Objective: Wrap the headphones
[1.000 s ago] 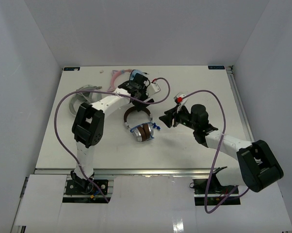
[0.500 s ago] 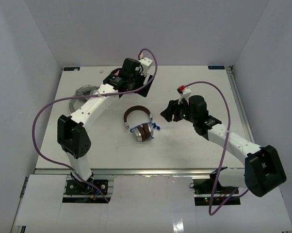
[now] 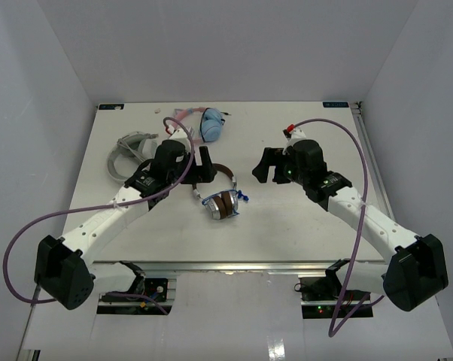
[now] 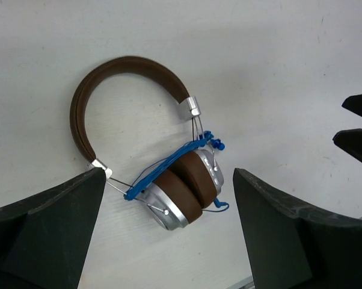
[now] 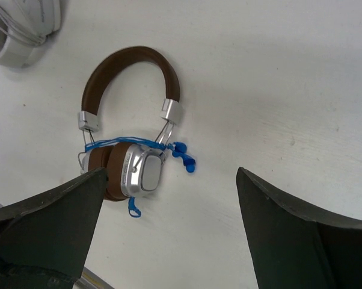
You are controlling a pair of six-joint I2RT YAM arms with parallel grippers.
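**Headphones (image 3: pixel 220 203) nearest left gripper (image 3: pixel 205 167)**
They lay at its 5 o'clock, band toward 12; right gripper (image 3: pixel 259 167) stood farther off. Both gaped wide, empty.

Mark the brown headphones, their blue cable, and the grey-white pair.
brown headphones (image 4: pixel 133 64), left wrist view, top of headband.
blue cable (image 5: pixel 182 155), right wrist view, bunched end beside cup.
grey-white pair (image 5: pixel 30 18), right wrist view, white cup.

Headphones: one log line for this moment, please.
headphones lying on table, blue cable wrapped across | left hand open, empty, over them | right hand open, empty, apart
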